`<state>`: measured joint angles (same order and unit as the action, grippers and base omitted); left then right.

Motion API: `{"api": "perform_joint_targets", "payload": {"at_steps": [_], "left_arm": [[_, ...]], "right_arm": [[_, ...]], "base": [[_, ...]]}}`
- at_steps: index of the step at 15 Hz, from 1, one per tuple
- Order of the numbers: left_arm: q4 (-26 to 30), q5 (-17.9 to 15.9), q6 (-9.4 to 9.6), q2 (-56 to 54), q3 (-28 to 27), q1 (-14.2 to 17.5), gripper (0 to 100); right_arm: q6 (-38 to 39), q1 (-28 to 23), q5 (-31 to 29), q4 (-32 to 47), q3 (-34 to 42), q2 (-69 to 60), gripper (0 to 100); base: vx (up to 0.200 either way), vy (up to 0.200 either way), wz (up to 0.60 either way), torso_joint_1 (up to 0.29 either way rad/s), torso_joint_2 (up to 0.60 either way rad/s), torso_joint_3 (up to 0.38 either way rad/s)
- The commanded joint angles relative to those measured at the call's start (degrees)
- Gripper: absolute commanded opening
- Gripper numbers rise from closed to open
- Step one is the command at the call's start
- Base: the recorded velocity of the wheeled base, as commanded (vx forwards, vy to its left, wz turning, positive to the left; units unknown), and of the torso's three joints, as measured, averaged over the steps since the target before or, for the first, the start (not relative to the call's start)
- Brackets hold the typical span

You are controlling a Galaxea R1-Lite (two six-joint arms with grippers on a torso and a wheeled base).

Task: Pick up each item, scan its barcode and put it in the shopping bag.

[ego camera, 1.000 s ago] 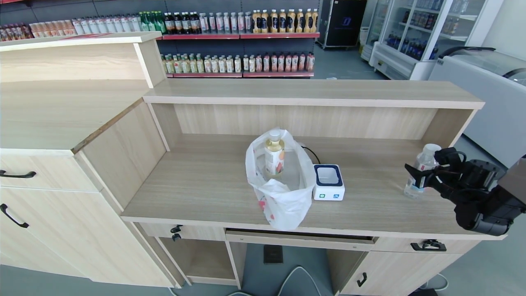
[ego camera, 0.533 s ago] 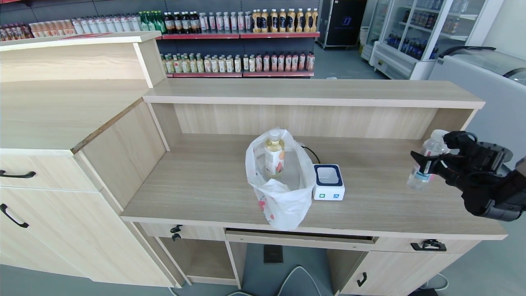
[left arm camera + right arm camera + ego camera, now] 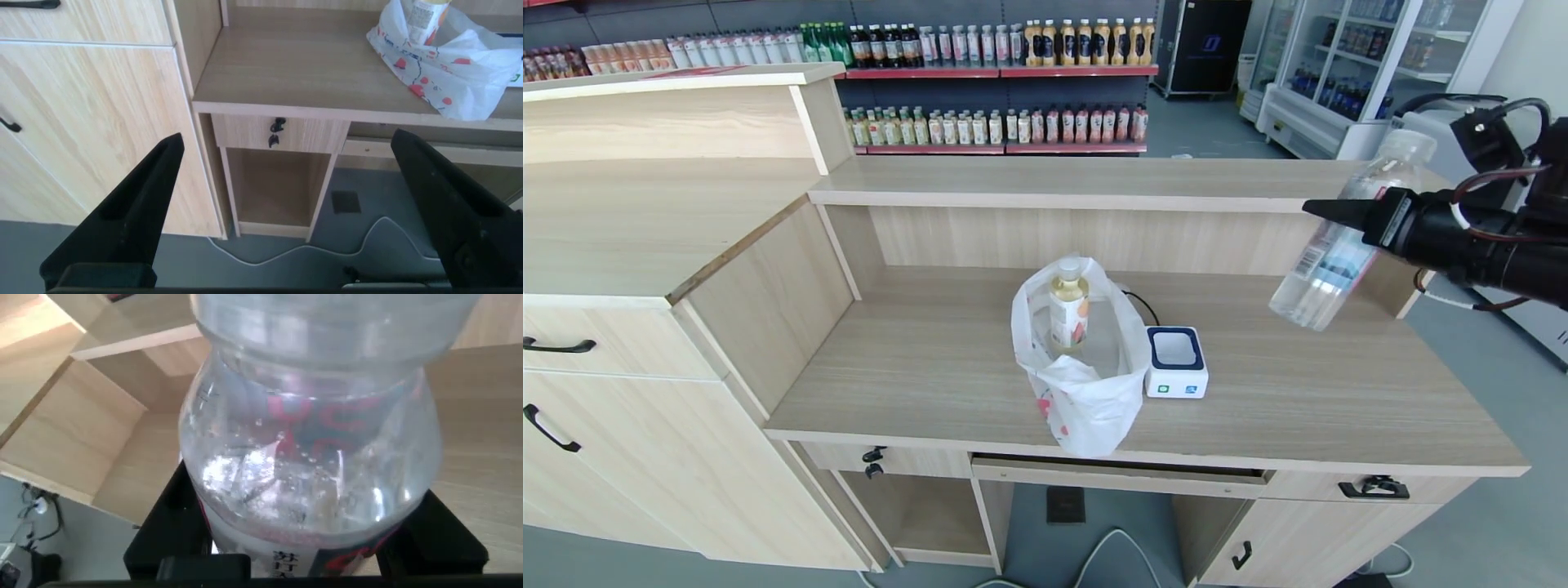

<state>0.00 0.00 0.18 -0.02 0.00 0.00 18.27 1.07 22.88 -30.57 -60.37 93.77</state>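
My right gripper (image 3: 1368,219) is shut on a clear water bottle (image 3: 1335,249), held tilted in the air above the counter's right end, its cap toward the upper right. Up close, the water bottle (image 3: 315,449) sits between the dark fingers (image 3: 172,514). A white shopping bag (image 3: 1082,367) stands open mid-counter with a tea bottle (image 3: 1068,304) upright inside. A white barcode scanner (image 3: 1175,361) with a blue-rimmed window sits just right of the bag. My left gripper (image 3: 286,204) hangs open above and in front of the counter edge, with the shopping bag (image 3: 445,61) farther off.
The wooden counter (image 3: 1258,400) has a raised back shelf (image 3: 1135,184) and a taller cabinet (image 3: 645,237) on the left. A black cable (image 3: 1141,304) runs behind the scanner. Drink shelves and fridges stand in the room behind.
My right gripper has lifted the water bottle off the counter's right end, raising it well above the surface and tilting it. The bag, tea bottle and scanner have not moved.
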Motion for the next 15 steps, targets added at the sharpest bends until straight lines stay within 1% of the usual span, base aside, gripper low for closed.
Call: {"api": "perform_joint_targets", "payload": {"at_steps": [1,2,3,4,5,7,8,10,12,14,15], "left_arm": [[0.0,0.0,-0.01,0.0,0.0,0.0,100],[0.0,0.0,-0.01,0.0,0.0,0.0,100],[0.0,0.0,-0.01,0.0,0.0,0.0,100],[0.0,0.0,-0.01,0.0,0.0,0.0,100],[0.0,-0.1,-0.01,0.0,0.0,0.0,100],[0.0,0.0,-0.01,0.0,0.0,0.0,100],[0.0,0.0,-0.01,0.0,0.0,0.0,100],[0.0,0.0,-0.01,0.0,0.0,0.0,100],[0.0,0.0,-0.01,0.0,0.0,0.0,100],[0.0,-0.1,-0.01,0.0,0.0,0.0,100],[0.0,0.0,-0.01,0.0,0.0,0.0,100]], "right_arm": [[1.7,4.9,1.8,0.5,0.0,-4.9,0],[2.5,6.0,3.9,0.5,-0.3,-4.9,0],[2.5,6.0,3.9,0.5,-0.3,-4.9,0],[3.7,7.8,9.5,0.7,-0.9,-5.6,0],[4.4,8.4,12.7,0.8,-1.1,-6.5,0],[6.1,10.2,17.8,1.5,-1.0,-8.8,0],[6.1,11.7,19.3,2.5,-1.0,-10.0,0],[6.2,14.9,19.7,4.8,-0.5,-12.4,0],[5.6,18.1,19.5,5.3,2.7,-14.8,0],[4.0,20.1,19.4,5.2,5.5,-16.1,0],[1.0,20.7,19.3,4.8,8.4,-16.9,0]], "base": [[0.0,0.0,0.0,0.0,0.0,0.0],[0.0,0.0,0.0,0.0,0.0,0.0],[0.0,0.0,0.0,0.0,0.0,0.0],[0.0,0.0,0.0,0.0,0.0,0.0],[0.0,0.0,0.0,0.0,0.0,0.0],[0.0,0.0,0.0,0.0,0.0,0.0],[0.0,0.0,0.0,0.0,0.0,0.0],[0.0,0.0,0.0,0.0,0.0,0.0],[0.0,0.0,0.0,0.0,0.0,0.0],[0.0,0.0,0.0,0.0,0.0,0.0],[0.0,0.0,0.0,0.0,0.0,0.0]]}}
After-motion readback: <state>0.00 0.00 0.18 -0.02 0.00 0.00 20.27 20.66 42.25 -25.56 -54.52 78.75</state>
